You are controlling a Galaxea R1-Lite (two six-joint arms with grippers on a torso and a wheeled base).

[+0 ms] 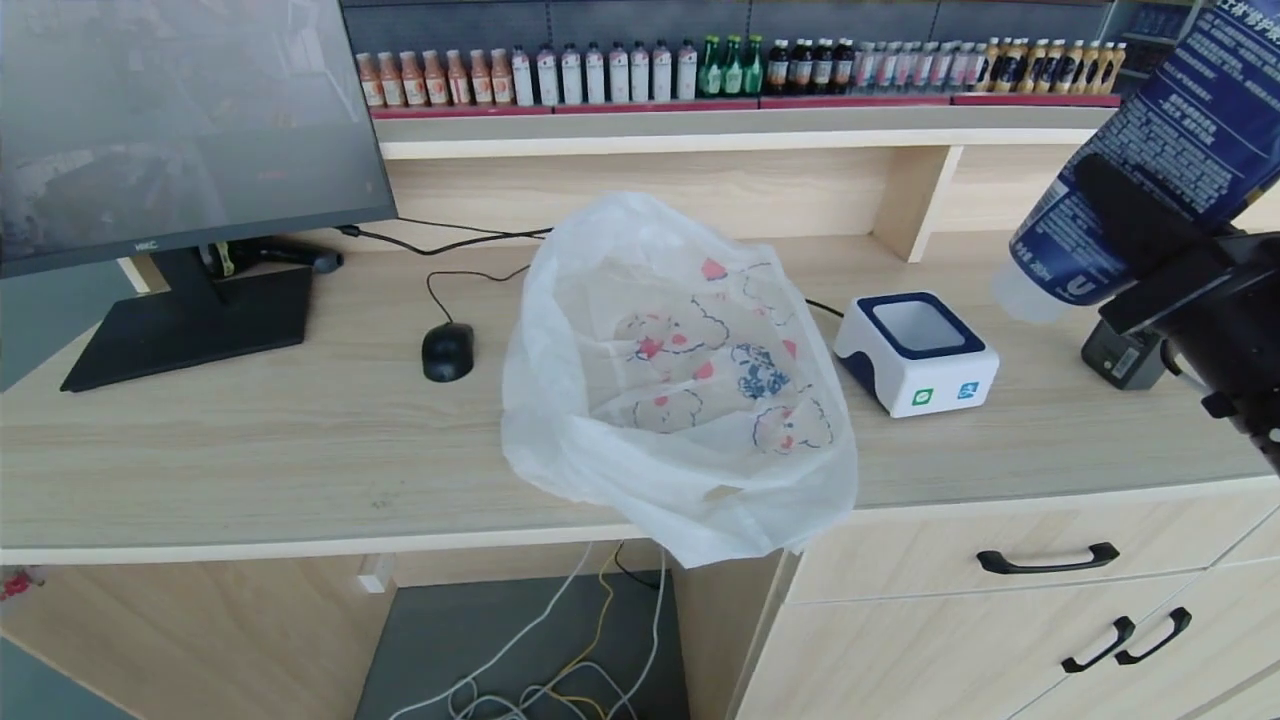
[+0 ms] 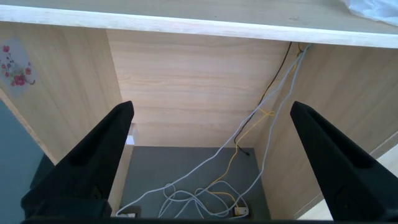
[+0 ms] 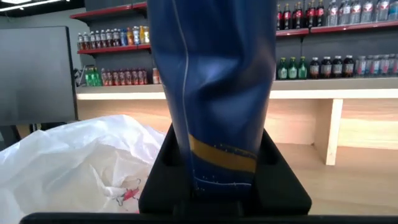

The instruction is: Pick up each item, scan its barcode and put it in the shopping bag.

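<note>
Clamping a blue bottle (image 1: 1160, 150) cut off at the edge, the right gripper (image 3: 224, 183) hangs; the left gripper (image 2: 211, 112) gapes.

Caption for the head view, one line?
Right tool holds a tilted blue bottle, right of the scanner and white bag on the counter.

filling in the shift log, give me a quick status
Right gripper shut on blue bottle, held high, right of scanner. Left gripper open, low, facing under the counter. Shopping bag open on counter, nothing between bottle and scanner.
</note>
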